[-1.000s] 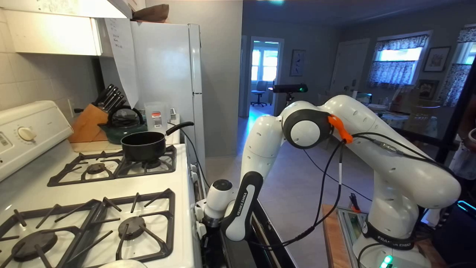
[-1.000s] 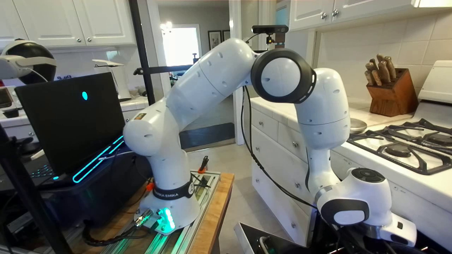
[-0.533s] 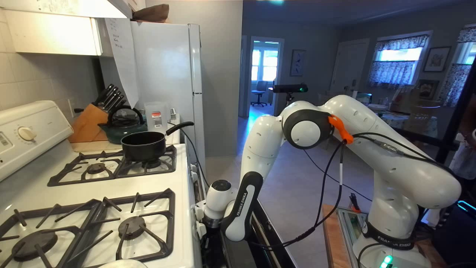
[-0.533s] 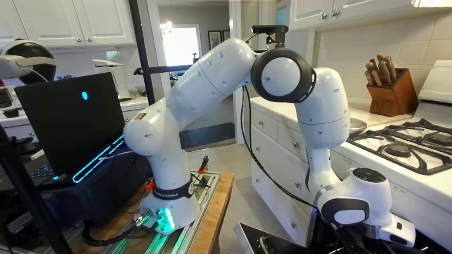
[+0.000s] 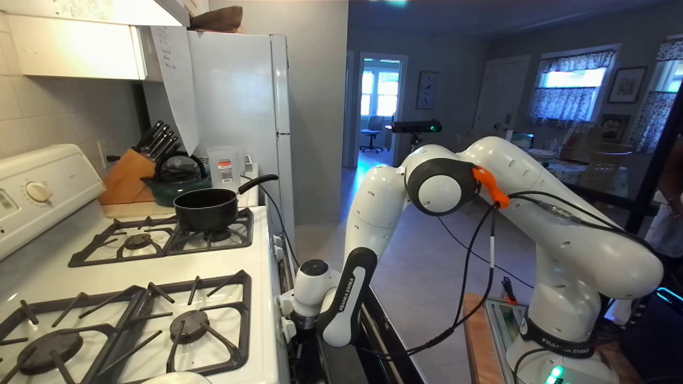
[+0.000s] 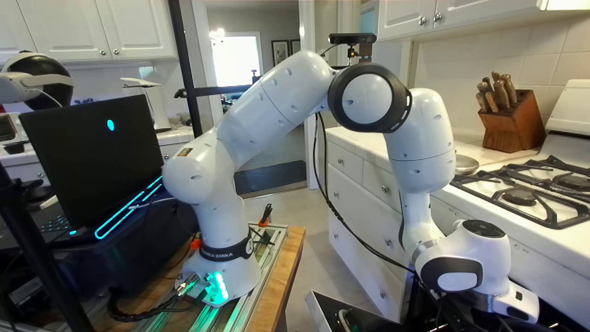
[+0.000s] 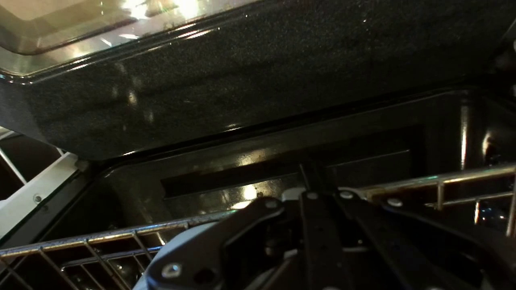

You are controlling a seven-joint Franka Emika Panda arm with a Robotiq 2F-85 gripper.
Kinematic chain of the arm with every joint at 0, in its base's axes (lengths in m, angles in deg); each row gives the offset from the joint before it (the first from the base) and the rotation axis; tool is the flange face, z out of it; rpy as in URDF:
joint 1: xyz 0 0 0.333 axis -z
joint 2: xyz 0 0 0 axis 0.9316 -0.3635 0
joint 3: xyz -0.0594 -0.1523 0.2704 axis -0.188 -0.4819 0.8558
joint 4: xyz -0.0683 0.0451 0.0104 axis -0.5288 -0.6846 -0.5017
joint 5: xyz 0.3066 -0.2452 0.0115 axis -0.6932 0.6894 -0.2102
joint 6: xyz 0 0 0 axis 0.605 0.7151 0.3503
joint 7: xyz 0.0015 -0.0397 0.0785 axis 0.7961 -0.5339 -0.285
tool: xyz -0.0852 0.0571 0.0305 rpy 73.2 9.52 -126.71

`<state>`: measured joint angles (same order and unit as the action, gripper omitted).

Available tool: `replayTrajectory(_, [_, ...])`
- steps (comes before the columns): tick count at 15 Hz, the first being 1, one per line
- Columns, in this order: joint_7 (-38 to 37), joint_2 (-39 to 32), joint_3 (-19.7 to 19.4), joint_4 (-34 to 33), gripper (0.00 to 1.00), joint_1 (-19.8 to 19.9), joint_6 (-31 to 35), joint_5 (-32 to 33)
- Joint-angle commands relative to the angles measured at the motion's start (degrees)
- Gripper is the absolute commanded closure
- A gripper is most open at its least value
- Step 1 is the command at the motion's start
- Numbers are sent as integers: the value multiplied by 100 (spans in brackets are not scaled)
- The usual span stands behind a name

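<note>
My gripper (image 7: 312, 177) is down low at the front of the stove (image 5: 262, 266), its two fingers pinched fully together, and I see nothing held between them. The wire rack (image 7: 86, 241), low inside the stove's front, is what I am nearest to: its long rail passes behind me in the wrist view, and whether I touch it I cannot tell. The oven door (image 7: 225, 80) stands open at the stove's front. On top of the stove, in an exterior view, sits a black saucepan (image 5: 205, 210); just beside the stove stand a green kettle (image 5: 179, 184) and a wooden knife block (image 5: 125, 176).
</note>
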<state>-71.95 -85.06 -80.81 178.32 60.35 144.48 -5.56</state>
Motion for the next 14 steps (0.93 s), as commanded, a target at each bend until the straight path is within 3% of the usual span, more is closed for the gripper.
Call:
replayTrajectory(1, [-38, -122, -1, -238, 100, -47, -235, 189])
replayTrajectory(14, [90, -400, 144, -473, 100, 57, 222, 335])
